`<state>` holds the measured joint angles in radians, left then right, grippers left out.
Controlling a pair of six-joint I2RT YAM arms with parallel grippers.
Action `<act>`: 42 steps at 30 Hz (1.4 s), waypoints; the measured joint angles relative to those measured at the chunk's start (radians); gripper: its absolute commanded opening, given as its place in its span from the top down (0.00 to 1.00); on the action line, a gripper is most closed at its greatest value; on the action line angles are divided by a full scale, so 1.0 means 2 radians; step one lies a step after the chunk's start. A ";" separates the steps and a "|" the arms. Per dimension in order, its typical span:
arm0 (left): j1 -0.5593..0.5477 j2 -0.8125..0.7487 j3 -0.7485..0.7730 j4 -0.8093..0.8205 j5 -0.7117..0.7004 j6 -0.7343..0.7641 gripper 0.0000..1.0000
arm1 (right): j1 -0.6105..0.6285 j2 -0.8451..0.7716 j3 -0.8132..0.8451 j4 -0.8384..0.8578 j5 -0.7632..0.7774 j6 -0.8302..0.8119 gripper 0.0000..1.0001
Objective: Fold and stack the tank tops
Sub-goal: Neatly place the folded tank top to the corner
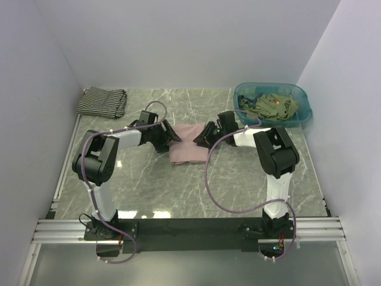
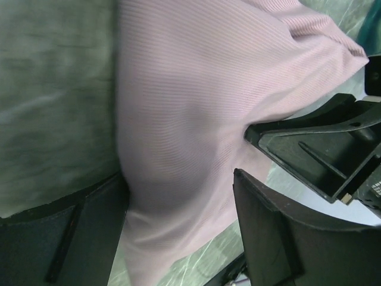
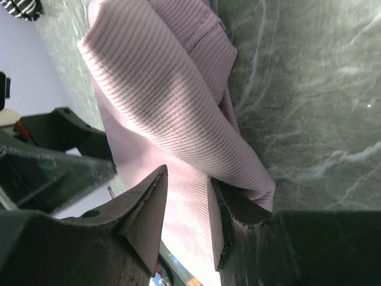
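One top down, one under way, more to come

The left claw (image 2: 178, 190) stands released, fingers wide, the pink tank top (image 1: 187, 149) lying between them. The right claw (image 3: 187, 179) is half closed at a raised fold of that cloth; whether it pinches I cannot tell. This top, partly folded I judge, lies in the middle of the table (image 1: 238, 179). Far left, the striped tank top (image 1: 102, 101) looks done, a compact bundle. The olive tank tops (image 1: 275, 106) lie crumpled in the teal basin (image 1: 305, 113); no stack yet

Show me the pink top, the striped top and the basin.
pink top (image 1: 189, 152): top view, middle of the cloth.
striped top (image 1: 102, 102): top view, middle of the pile.
basin (image 1: 305, 114): top view, right wall.
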<state>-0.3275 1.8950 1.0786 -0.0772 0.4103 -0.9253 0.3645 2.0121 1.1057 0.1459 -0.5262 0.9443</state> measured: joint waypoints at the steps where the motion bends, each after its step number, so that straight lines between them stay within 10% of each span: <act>1: -0.006 0.001 0.003 -0.001 -0.005 -0.003 0.24 | 0.000 0.001 0.002 -0.001 0.001 0.000 0.59; 5: -0.027 0.008 0.013 -0.001 -0.023 -0.017 0.31 | 0.000 0.004 0.006 -0.002 0.002 0.000 0.59; 14: -0.029 0.014 0.042 -0.067 -0.088 -0.012 0.98 | 0.000 0.004 0.021 -0.019 0.007 -0.007 0.55; 30: -0.003 0.159 0.376 -0.222 -0.408 0.187 0.99 | 0.004 -0.121 0.096 -0.123 0.083 -0.081 0.38; 42: 0.092 0.231 0.567 -0.220 -0.498 0.353 1.00 | 0.026 -0.217 0.049 -0.135 0.097 -0.120 0.38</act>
<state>-0.1440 2.3569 2.2124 -0.5163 -0.5858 -0.2199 0.4171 1.5776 1.2037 -0.1242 -0.3328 0.7036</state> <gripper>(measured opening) 0.089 0.620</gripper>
